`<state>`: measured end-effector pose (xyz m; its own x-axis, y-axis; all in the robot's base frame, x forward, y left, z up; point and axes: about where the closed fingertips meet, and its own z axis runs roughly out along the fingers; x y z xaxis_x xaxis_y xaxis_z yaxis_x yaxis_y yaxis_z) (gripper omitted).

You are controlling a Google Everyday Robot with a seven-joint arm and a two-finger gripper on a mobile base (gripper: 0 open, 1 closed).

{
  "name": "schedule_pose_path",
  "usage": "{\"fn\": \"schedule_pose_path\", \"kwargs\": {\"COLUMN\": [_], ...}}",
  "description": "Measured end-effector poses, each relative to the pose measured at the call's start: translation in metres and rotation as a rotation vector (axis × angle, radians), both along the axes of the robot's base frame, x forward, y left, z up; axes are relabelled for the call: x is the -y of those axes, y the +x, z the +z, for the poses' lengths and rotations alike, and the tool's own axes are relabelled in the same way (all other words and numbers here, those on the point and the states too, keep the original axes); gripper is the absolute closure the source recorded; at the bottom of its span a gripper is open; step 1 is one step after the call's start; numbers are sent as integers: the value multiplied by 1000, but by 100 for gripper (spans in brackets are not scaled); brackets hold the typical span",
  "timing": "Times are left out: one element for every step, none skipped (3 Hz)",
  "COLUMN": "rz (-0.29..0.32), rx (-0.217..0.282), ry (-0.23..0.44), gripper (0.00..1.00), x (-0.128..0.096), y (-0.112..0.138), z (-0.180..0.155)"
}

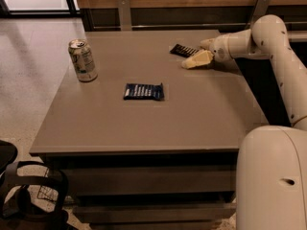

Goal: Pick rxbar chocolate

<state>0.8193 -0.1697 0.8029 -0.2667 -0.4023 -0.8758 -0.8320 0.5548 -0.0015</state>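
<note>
Item 1: at the far left, on the floor below the table [144, 128] edge, I note a dark black-framed object [21, 195]; I cannot tell what it is.

Item 2: a drink can [82, 60] stands upright near the table's left edge, well apart from everything else.

Item 3: a dark blue wrapped bar [144, 91] lies flat near the middle of the table, long side running left to right.

Item 4: the rxbar chocolate [183, 50], in its black wrapper, lies flat toward the far right part of the table, angled slightly. It is well apart from the blue bar and the can.

Item 5: the gripper [196, 59] sits low over the table just beside the rxbar chocolate, on its right and slightly nearer side. I cannot tell whether it touches the bar. The gripper is released; the bar rests on the surface.

Item 6: the white arm [268, 37] comes in from the right edge, bent at an elbow. The robot's white body [273, 176] fills the lower right corner.
</note>
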Motion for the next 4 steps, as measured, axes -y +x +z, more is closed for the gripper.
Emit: {"fn": "schedule_pose_path", "kwargs": {"rz": [0,0,0,0], "rx": [0,0,0,0], "ry": [0,0,0,0], "gripper": [9,39,62,93], "x": [0,0,0,0], "y": [0,0,0,0], "z": [4,6,7,12]}}
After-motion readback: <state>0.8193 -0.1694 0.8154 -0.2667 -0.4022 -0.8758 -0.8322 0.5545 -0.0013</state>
